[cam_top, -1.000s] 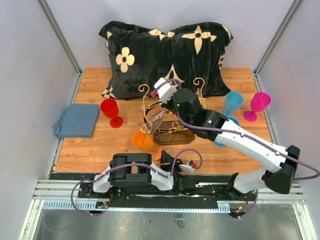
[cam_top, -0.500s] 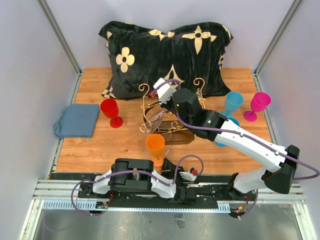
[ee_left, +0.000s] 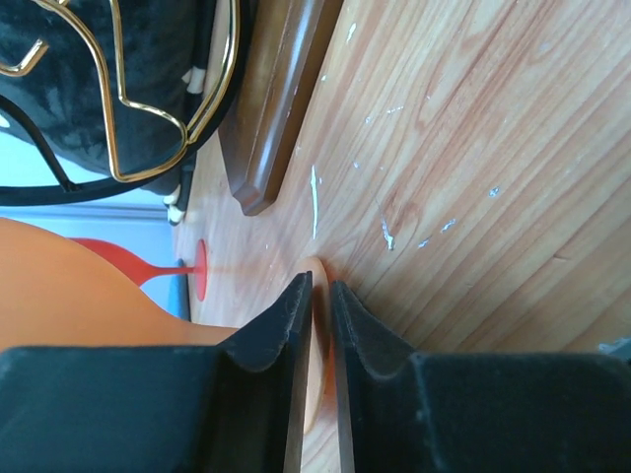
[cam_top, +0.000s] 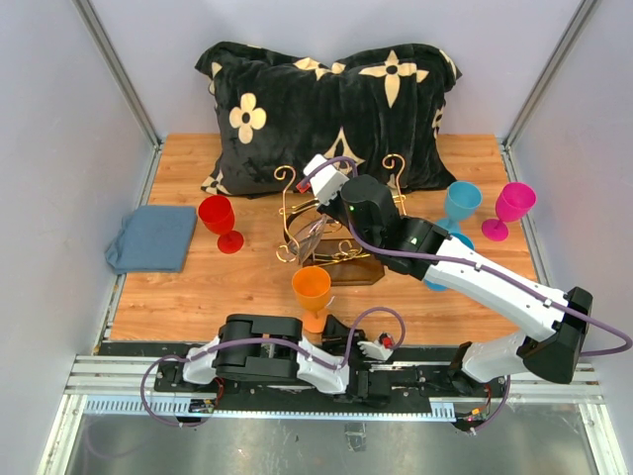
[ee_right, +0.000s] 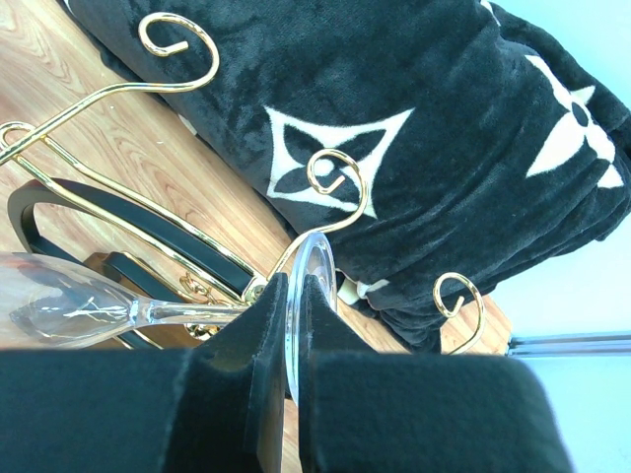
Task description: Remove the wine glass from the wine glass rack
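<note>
Wine glass: the clear wine glass (ee_right: 74, 310) lies on its side among the gold arms, bowl at the lower left of my right wrist view, foot near the middle; in the top view it sits just left of centre (cam_top: 309, 237).
My right gripper (ee_right: 293, 286): clamped tight on the edge of the glass's foot, one finger on each face.
Wine glass rack (cam_top: 344, 267): centre of the table, gold scrolls over black rails on a dark brown base; the stem crosses its wires, and I cannot tell whether it touches them.
My left gripper (ee_left: 320, 291): jaws narrow, with the foot of the orange goblet (cam_top: 311, 285) between them; I cannot tell if they press it.
Orange goblet: upright, lower centre, just in front of the rack's base.
Pillow (cam_top: 326, 99): black with cream flowers, top centre behind the rack.
Red goblet (cam_top: 218, 216): left of the rack.
Blue cloth (cam_top: 153, 237): far left.
Blue goblet (cam_top: 461, 201) and pink goblet (cam_top: 514, 203): right, side by side.
</note>
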Robot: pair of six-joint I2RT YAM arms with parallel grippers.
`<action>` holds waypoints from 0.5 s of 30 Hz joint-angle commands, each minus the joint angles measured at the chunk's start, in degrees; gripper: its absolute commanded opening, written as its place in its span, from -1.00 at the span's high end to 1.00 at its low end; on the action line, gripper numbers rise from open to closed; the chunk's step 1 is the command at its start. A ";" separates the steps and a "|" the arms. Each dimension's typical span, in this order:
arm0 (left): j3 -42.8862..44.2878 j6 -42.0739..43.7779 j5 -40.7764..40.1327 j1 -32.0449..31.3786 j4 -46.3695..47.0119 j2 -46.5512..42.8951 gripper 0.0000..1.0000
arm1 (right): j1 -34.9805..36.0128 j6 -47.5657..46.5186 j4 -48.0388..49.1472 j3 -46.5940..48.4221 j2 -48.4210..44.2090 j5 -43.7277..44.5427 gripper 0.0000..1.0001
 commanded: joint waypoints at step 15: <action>0.69 -7.18 22.96 -3.57 10.74 0.32 -0.09 | -2.15 1.52 -3.49 -0.36 1.07 0.27 0.99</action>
